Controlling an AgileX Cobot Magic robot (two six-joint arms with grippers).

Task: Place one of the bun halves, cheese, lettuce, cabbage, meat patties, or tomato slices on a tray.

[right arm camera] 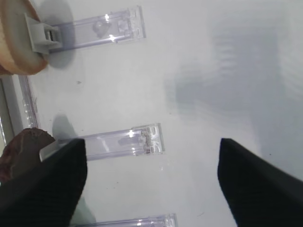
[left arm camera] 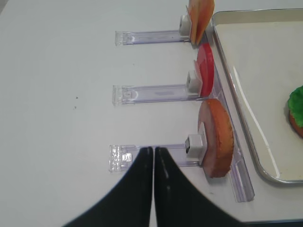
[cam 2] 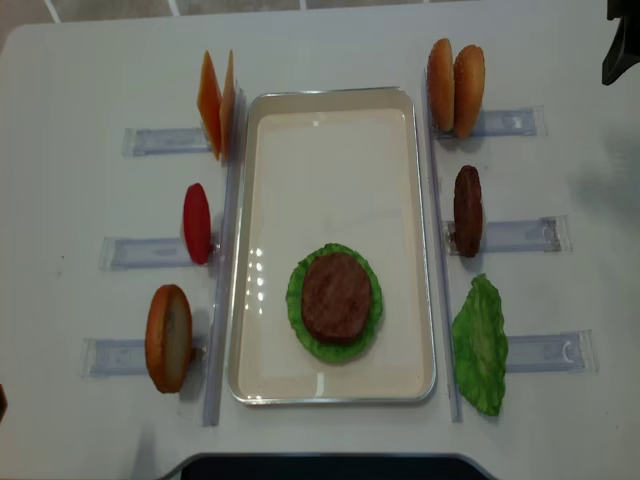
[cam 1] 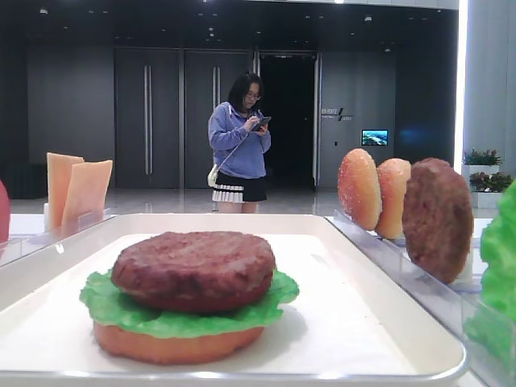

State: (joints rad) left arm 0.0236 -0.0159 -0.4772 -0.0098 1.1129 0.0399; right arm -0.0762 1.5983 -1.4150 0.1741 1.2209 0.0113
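- Your right end effector [right arm camera: 151, 184] showed only as two dark fingers at the bottom corners of its wrist view, spread wide, nothing between them, bare tabletop [right arm camera: 213, 71] beneath.
- Your left end effector [left arm camera: 153, 158] had its fingers pressed together to a narrow slit, holding nothing, above a clear rack [left arm camera: 142, 158].
- In the overhead view you could see only a dark scrap of one arm at the top right corner; it was a fingertip of your right end effector.
- On the tray [cam 2: 330, 110] sat one stack: lettuce [cam 2: 300, 300] under a meat patty [cam 2: 336, 297]. The low view showed a bun half [cam 1: 165, 343] beneath both; from above it was hidden.
- You had three more bun halves upright in racks: two side by side [cam 2: 455, 88] right of the tray, one [cam 2: 168, 338] on the left.
- One spare meat patty [cam 2: 467, 210] stood on edge on the right; in the right wrist view it was cut off at the frame edge.
- One loose lettuce leaf [cam 2: 481, 345] lay at lower right.
- One tomato slice [cam 2: 196, 223] and two cheese slices [cam 2: 216, 103] stood left of the tray.
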